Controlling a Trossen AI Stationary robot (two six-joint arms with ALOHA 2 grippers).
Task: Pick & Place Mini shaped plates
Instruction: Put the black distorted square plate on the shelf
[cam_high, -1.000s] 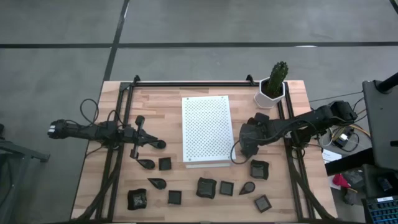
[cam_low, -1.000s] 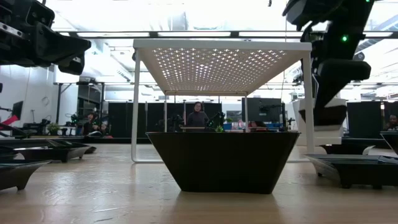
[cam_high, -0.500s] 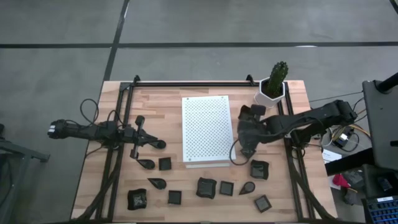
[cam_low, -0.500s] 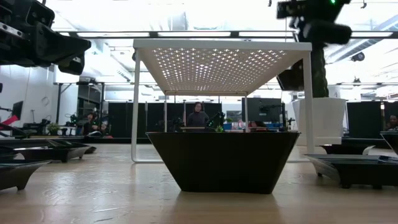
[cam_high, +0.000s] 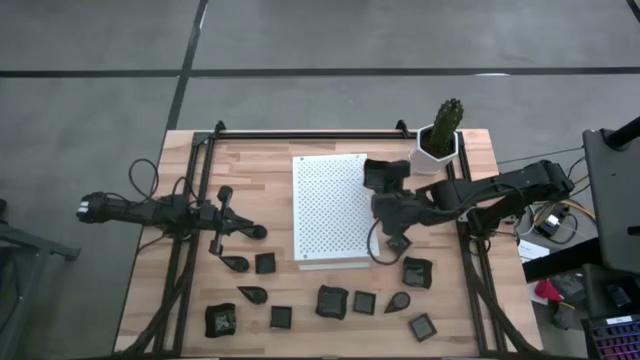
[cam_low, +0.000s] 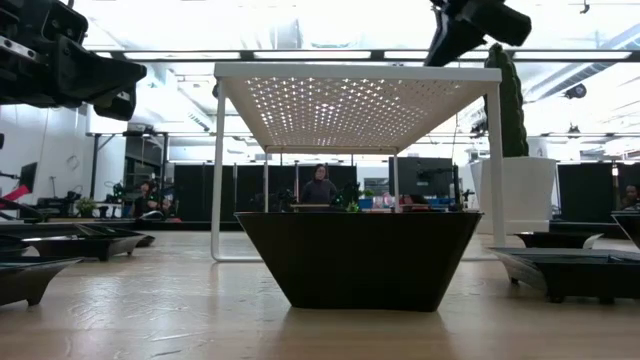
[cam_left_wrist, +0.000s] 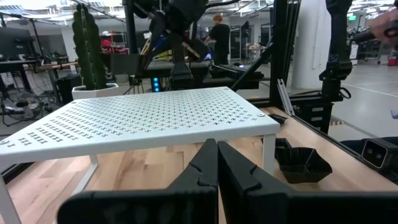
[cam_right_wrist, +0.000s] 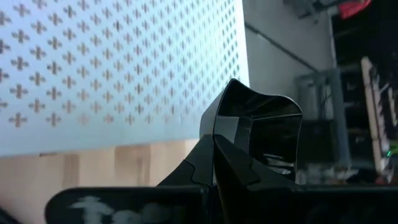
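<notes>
The right claw (cam_right_wrist: 214, 140), pinched shut on the rim of one mini plate (cam_right_wrist: 261, 127), hangs over the white perforated board (cam_high: 330, 205) at frame centre, probably to place it there. The left claw (cam_left_wrist: 216, 163), shut and empty, waits at left; the other plates (cam_high: 330, 302) line the desk's (cam_high: 255, 150) lower edge.

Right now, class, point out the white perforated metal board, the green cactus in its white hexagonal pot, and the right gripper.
white perforated board (cam_high: 330, 215), high view, centre of top.
cactus (cam_high: 447, 116), high view, stem.
right gripper (cam_high: 381, 176), high view, fingertips.
</notes>
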